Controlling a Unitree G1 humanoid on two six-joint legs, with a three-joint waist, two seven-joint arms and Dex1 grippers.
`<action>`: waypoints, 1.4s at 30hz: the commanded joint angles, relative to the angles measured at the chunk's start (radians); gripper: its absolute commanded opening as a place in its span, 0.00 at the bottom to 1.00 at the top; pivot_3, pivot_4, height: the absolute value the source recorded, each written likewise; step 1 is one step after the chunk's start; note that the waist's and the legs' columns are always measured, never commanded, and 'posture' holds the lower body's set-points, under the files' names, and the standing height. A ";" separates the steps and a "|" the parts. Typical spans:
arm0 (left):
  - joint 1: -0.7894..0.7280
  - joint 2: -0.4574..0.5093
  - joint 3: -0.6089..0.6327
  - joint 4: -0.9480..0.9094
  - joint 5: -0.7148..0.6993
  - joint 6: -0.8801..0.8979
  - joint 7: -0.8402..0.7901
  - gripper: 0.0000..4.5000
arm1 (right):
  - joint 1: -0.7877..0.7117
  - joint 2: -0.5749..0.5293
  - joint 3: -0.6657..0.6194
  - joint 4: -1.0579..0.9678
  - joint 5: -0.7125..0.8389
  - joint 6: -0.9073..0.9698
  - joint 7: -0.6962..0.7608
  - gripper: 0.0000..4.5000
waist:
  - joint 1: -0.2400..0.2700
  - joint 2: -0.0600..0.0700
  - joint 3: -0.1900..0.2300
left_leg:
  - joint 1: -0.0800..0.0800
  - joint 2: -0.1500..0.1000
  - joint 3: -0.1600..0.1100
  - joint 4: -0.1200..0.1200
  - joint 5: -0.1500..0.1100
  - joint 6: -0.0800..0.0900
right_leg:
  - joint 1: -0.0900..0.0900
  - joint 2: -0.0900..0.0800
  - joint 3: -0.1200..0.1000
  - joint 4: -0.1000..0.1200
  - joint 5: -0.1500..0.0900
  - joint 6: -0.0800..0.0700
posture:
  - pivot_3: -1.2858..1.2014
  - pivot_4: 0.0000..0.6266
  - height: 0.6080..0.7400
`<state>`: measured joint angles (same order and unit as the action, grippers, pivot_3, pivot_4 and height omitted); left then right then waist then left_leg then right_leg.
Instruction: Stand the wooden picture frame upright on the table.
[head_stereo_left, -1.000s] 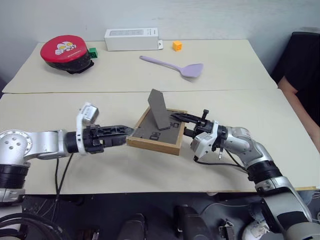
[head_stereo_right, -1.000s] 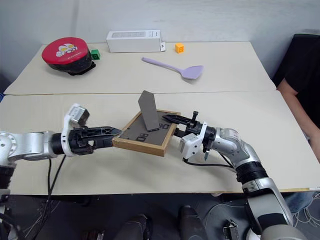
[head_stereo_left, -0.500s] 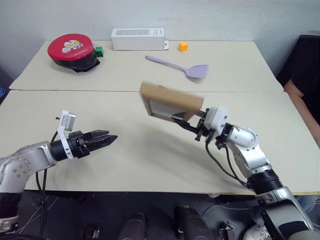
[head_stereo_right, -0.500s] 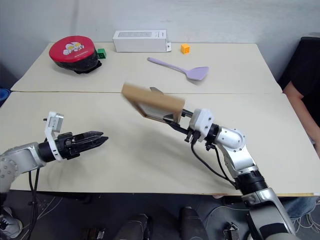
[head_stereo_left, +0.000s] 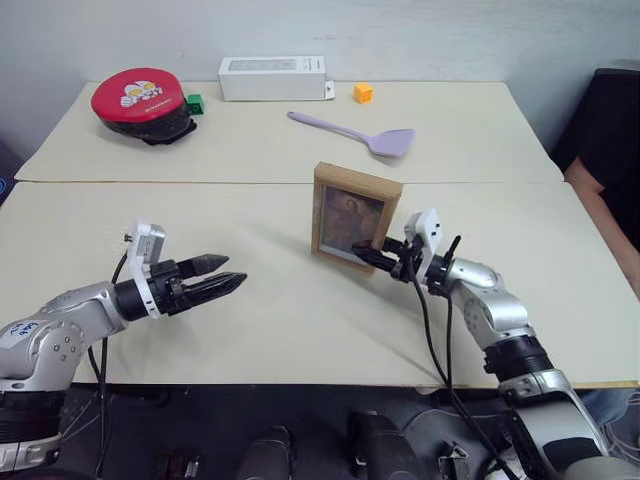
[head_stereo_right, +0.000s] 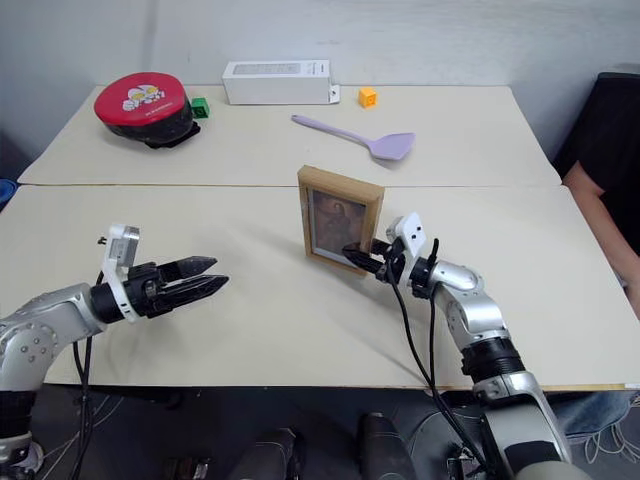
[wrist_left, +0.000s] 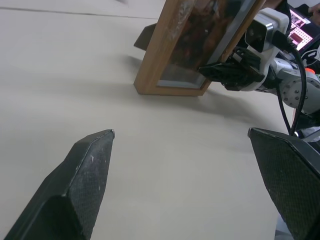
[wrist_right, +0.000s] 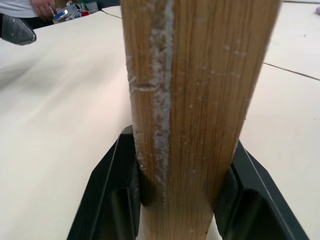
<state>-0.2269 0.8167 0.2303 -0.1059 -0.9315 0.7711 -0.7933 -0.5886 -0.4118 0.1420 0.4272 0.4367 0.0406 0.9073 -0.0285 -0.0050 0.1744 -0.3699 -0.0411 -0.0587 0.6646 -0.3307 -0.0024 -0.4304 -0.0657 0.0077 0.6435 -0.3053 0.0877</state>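
The wooden picture frame (head_stereo_left: 352, 218) stands upright near the middle of the table (head_stereo_left: 300, 320), its brownish portrait facing me and its top leaning slightly back. Its lower edge looks to be at the tabletop, and part of the dark stand (wrist_left: 146, 36) shows behind it. My right gripper (head_stereo_left: 375, 257) is shut on the frame's lower right edge, and its black fingers (wrist_right: 112, 195) clamp both faces of the wood (wrist_right: 195, 100). My left gripper (head_stereo_left: 222, 275) is open and holds nothing. It sits well to the left of the frame and points toward it.
Along the far side of the table lie a red round lid (head_stereo_left: 138, 105), a green cube (head_stereo_left: 194, 101), a white oblong box (head_stereo_left: 272, 77), an orange cube (head_stereo_left: 362, 93) and a purple spatula (head_stereo_left: 355, 133). A person in black (head_stereo_left: 610, 150) sits at the right edge.
A second ago the frame lay face down between both grippers. The right gripper lifted it, rolled it upright and lowered it. The left gripper drew away to the left.
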 joint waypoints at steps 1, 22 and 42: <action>-0.011 -0.008 0.036 -0.002 0.024 -0.025 -0.025 1.00 | -0.006 0.014 -0.028 0.042 -0.039 -0.026 0.024 0.29 | 0.000 0.000 0.000 | 0.000 0.000 0.000 0.000 0.000 0.000 | 0.000 0.000 0.000 0.000 0.000 0.000 | 0.52 0.24 1.00; 0.016 -0.036 0.034 0.027 0.165 -0.126 -0.116 1.00 | 0.039 0.035 -0.099 -0.046 -0.050 -0.009 0.140 0.99 | 0.000 0.000 0.000 | 0.000 0.000 0.000 0.000 0.000 0.000 | 0.000 0.000 0.000 0.000 0.000 0.000 | 0.52 0.24 1.00; 0.132 0.006 0.054 0.076 0.361 -0.351 -0.191 1.00 | 0.266 -0.178 -0.183 -0.244 -0.054 -0.051 0.285 0.99 | 0.004 0.000 0.000 | 0.000 0.000 0.000 0.000 -0.001 0.000 | 0.000 0.000 0.000 -0.002 0.000 0.000 | 0.52 0.24 1.00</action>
<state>-0.1120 0.8052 0.2503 -0.0312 -0.6128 0.4937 -0.9658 -0.3380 -0.5602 0.0120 0.2263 0.3763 0.0380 1.1822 -0.0242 -0.0053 0.1742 -0.3697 -0.0410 -0.0586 0.6644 -0.3314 -0.0026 -0.4298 -0.0656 0.0077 0.6385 -0.3053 0.0877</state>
